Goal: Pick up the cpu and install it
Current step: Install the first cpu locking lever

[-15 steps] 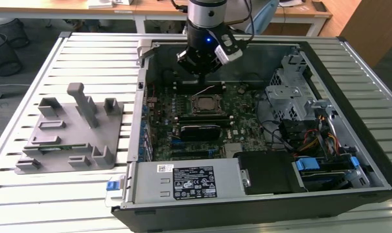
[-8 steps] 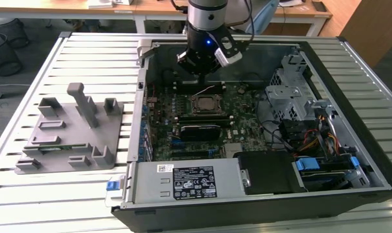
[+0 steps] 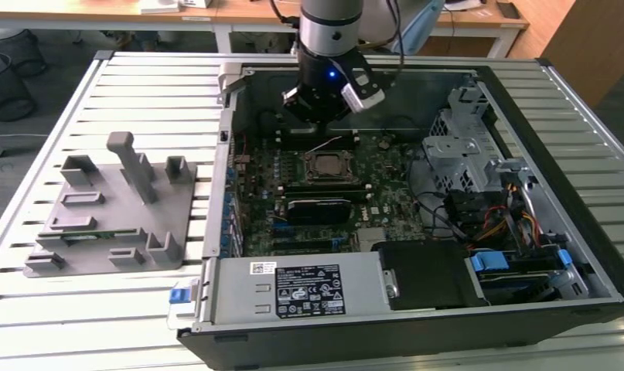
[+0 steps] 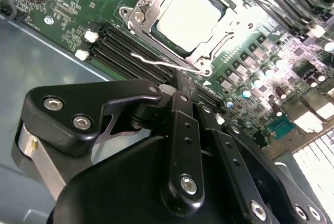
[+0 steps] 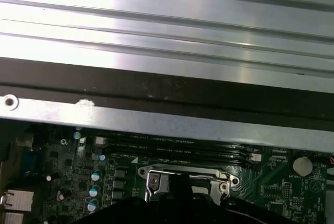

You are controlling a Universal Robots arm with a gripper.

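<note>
The cpu (image 3: pixel 327 164) lies flat in the motherboard socket inside the open computer case, its silvery top (image 4: pixel 190 18) framed by the metal socket bracket (image 4: pixel 143 15). My gripper (image 3: pixel 314 127) hangs just behind the socket, above the board. In the second wrist view its black fingers close to a tip (image 4: pixel 181 84) right beside the thin wire socket lever (image 4: pixel 162 63), which sticks out raised from the socket's edge. The fingers look shut with nothing between them. In the first wrist view the socket bracket (image 5: pixel 156 179) shows partly, behind the dark gripper body.
A grey plastic fixture (image 3: pixel 116 209) stands on the slatted table at the exterior view's left. In the case are a black heatsink block (image 3: pixel 317 210), memory slots (image 4: pixel 117 46), a power supply (image 3: pixel 291 290) and a metal drive cage (image 3: pixel 466 147). The case wall (image 5: pixel 156 117) runs close behind the gripper.
</note>
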